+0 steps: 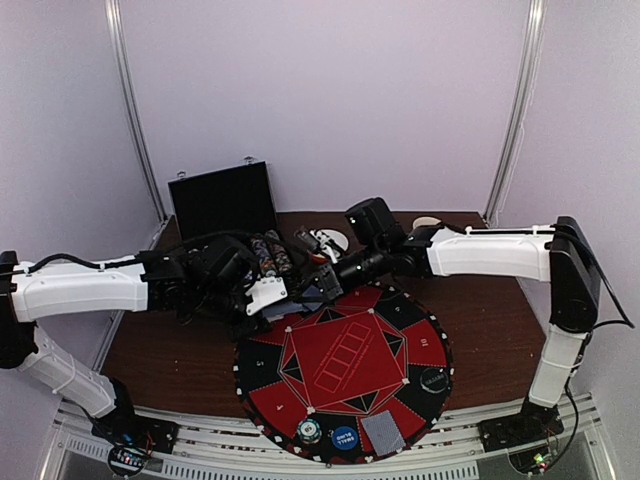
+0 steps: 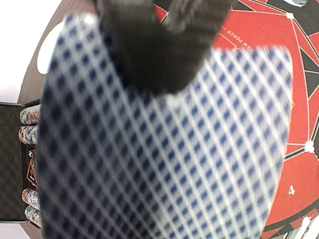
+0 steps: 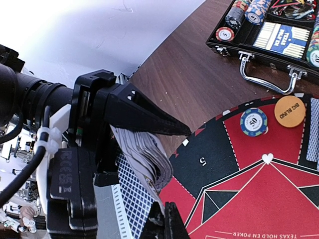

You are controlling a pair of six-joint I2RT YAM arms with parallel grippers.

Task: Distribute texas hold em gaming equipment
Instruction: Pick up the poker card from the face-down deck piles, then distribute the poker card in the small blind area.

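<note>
L claw [image 3: 168,148] was seen clamped on the deck of cards [image 3: 148,162], held off the table by the rim of the mat [image 3: 259,194]. R claw [image 3: 163,225] was shut tight, w/ the front card [image 3: 130,196] pinched at its lower edge, card lying against the deck. A blue chip [image 3: 253,122] & orange disc [image 3: 289,111] were laid side by side on the mat, near its rim.

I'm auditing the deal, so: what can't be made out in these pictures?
Left wrist view: a blurred card back fills the frame, hiding most of the mat.
Right wrist view: the bottom edge cuts off the right fingers, so their hold on a card is unclear.
Top view: the deck is too small and dark to pick out.
No view shows any card's face.
</note>
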